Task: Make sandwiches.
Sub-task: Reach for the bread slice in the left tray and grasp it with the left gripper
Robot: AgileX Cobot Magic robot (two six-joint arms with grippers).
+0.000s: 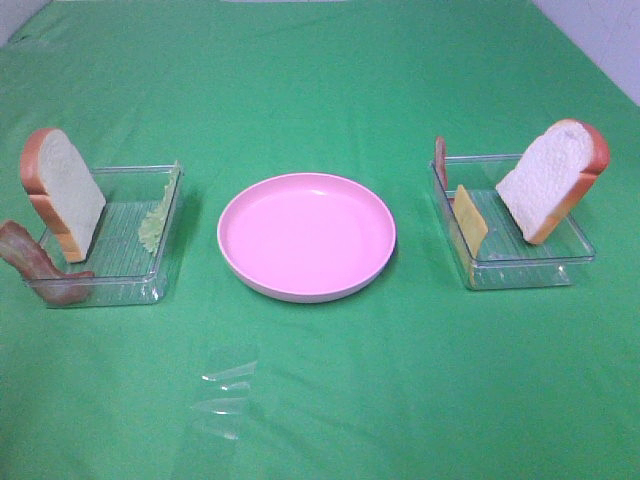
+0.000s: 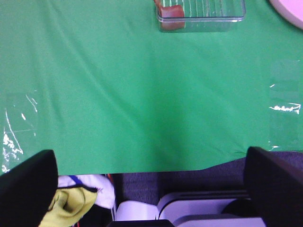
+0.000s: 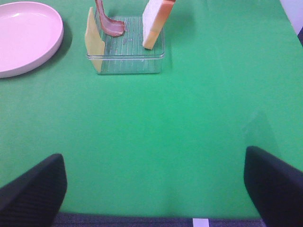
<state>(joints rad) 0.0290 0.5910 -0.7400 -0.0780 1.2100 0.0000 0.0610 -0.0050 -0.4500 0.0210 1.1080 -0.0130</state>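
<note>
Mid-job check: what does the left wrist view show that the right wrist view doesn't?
Only the left wrist view: a corner of the left tray with a bacon end in it, the table's near edge, and yellow fabric below it.
Only the right wrist view: the whole right tray holding cheese, a bacon strip and bread.
Both: the cloth, the plate (only a rim sliver in the left view), and an open, empty gripper: left gripper, right gripper.

A clear tray (image 3: 125,65) holds cheese (image 3: 93,42), bacon (image 3: 111,26) and bread (image 3: 152,26), near the pink plate (image 3: 23,33).
</note>
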